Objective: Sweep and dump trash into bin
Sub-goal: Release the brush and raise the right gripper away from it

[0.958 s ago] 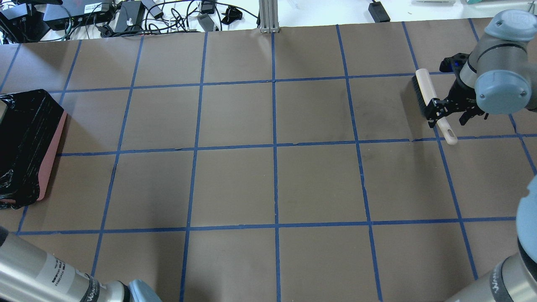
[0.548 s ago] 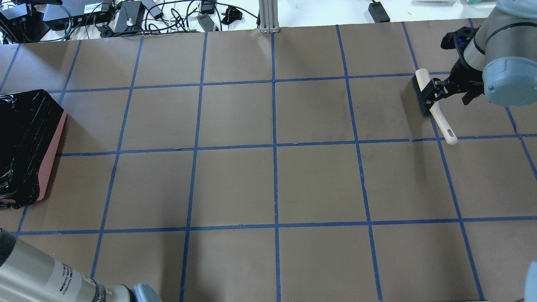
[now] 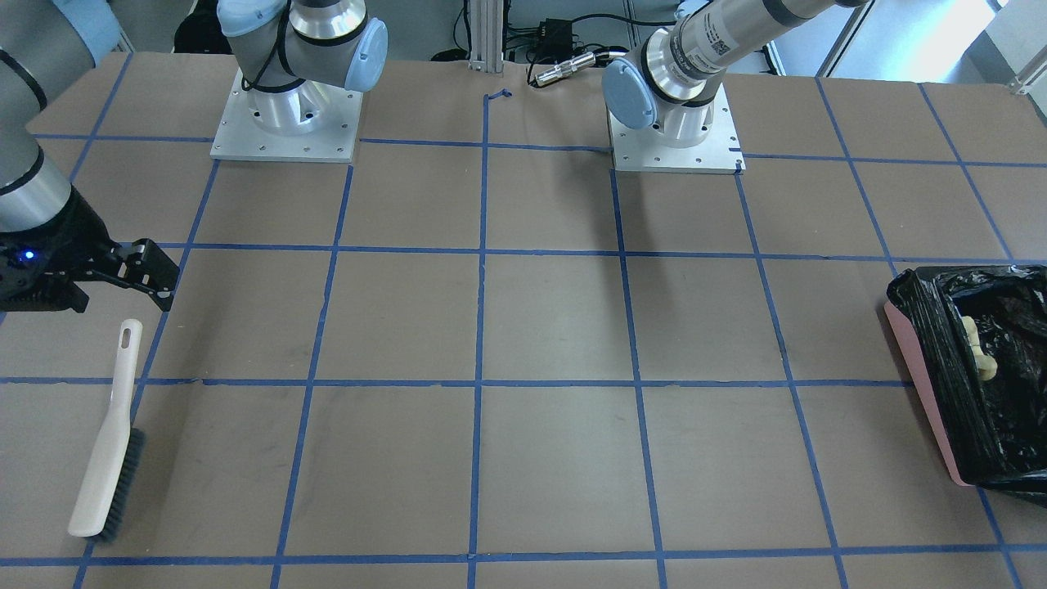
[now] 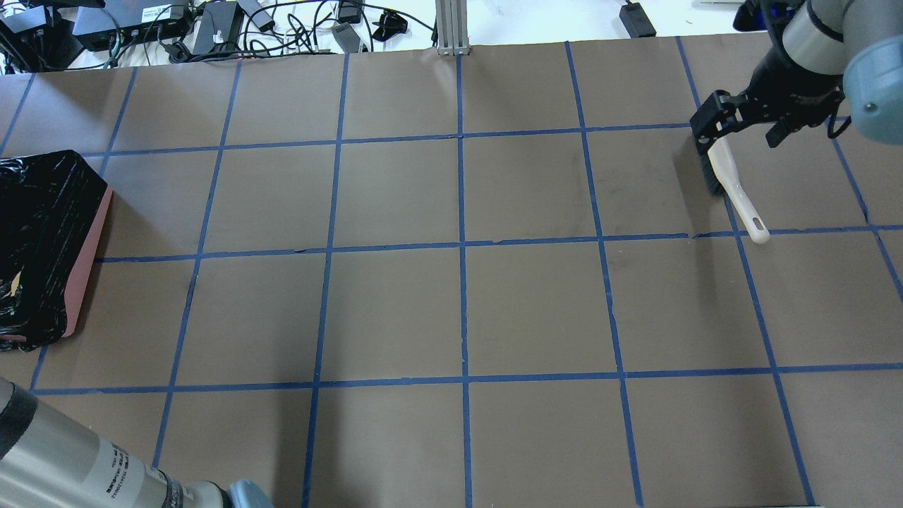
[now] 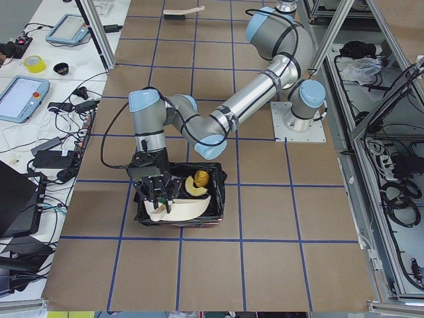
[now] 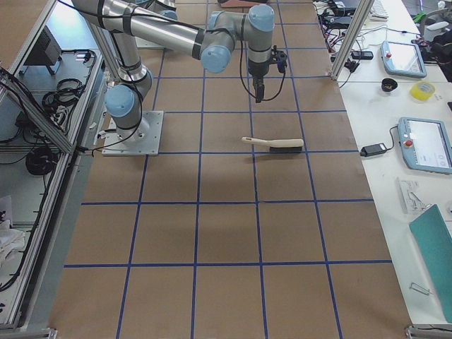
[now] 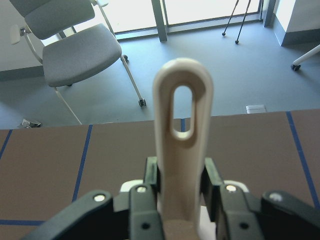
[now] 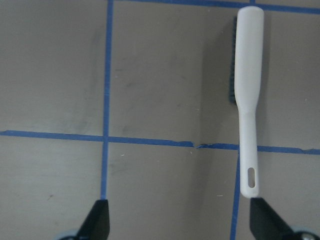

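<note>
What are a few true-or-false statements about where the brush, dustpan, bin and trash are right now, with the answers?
1. The brush lies on the table, free of the right pincer. True.
2. The right pincer is shut. False: its fingers stand wide apart and hold nothing.
3. The left pincer clamps the handle of the dustpan. True.
4. The bin stands at the table's middle. False: it sits at the table's end on the robot's left.
5. All the trash lies on the table. False: a yellow-orange lump and a croissant-like piece lie inside the bin.
</note>
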`<state>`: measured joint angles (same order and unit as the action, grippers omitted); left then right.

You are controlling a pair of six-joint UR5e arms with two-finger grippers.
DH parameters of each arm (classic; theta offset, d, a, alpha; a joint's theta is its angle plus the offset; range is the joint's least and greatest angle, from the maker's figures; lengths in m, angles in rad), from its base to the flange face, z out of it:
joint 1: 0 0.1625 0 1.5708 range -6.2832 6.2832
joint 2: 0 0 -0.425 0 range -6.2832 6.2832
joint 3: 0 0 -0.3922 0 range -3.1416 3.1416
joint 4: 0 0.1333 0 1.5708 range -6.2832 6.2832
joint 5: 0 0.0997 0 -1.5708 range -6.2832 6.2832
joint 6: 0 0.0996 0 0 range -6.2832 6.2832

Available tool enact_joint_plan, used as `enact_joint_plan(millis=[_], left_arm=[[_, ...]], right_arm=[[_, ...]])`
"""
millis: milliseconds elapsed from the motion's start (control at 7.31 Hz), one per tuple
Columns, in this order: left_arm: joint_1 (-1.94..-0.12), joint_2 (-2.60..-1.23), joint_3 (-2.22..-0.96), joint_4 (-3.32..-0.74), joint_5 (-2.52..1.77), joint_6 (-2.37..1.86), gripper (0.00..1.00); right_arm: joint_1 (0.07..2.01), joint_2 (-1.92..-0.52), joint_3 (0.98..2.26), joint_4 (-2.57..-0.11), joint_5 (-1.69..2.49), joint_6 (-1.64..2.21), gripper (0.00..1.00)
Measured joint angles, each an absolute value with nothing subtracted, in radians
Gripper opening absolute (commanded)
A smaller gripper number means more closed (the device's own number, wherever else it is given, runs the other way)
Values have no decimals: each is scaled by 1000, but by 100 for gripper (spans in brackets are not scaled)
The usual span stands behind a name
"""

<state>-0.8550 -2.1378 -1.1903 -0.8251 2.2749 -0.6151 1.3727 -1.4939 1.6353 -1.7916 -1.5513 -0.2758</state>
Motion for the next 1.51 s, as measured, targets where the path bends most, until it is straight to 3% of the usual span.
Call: enact_joint_plan(millis=[274, 1506], left_arm=[[-872, -2133, -1210, -801, 2300, -616, 0], [-945, -2128, -1310, -683, 2519, -617, 0]], right_arm=[[1469, -1479, 1528, -1678, -1548, -178, 100], [1515, -1504, 1423, -1641, -1573, 54, 100]])
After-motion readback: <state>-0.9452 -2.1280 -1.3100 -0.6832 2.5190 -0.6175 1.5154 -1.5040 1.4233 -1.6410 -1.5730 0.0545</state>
